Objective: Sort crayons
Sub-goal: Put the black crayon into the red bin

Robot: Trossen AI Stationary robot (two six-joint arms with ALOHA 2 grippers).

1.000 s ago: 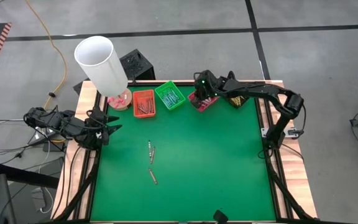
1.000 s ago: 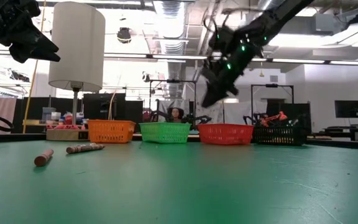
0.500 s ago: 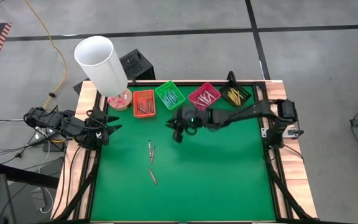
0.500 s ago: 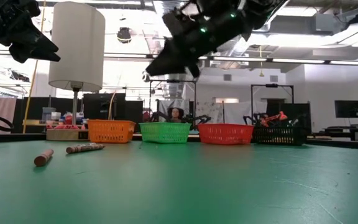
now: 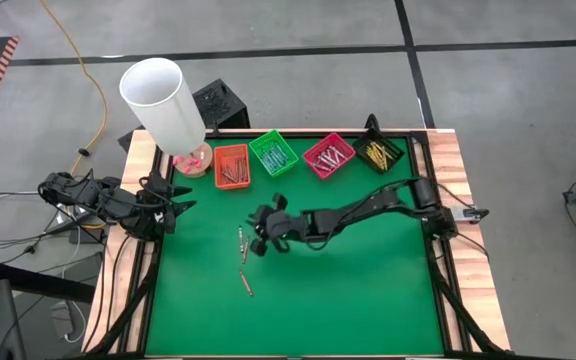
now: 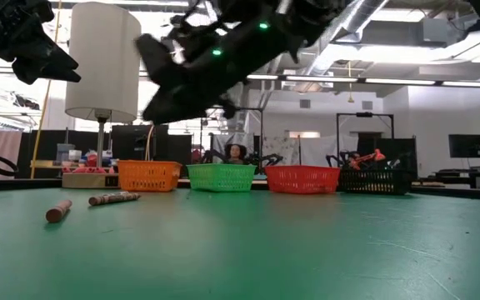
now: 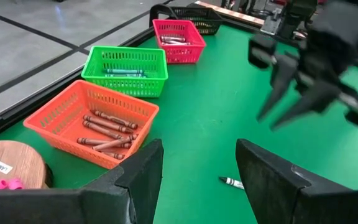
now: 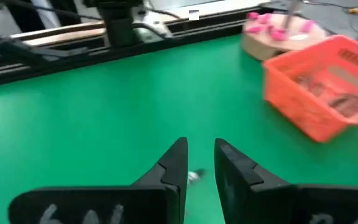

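Loose crayons [image 5: 243,240] on the green mat [image 5: 368,280]: 3, two side by side, one apart nearer the front edge. Four trays along the back: orange tray [image 5: 232,166], green tray [image 5: 274,153], pink tray [image 5: 329,156], black tray [image 5: 379,152], each holding crayons. Right gripper [image 5: 259,237] just beside the pair, above the mat, fingers narrowly parted, holding nothing. Left gripper [image 5: 173,204] at the left edge, fingers spread, empty.

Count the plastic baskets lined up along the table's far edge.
4, in a row: orange basket nearest the lamp, then green basket, pink basket, and black basket at the right end. None appears hidden.
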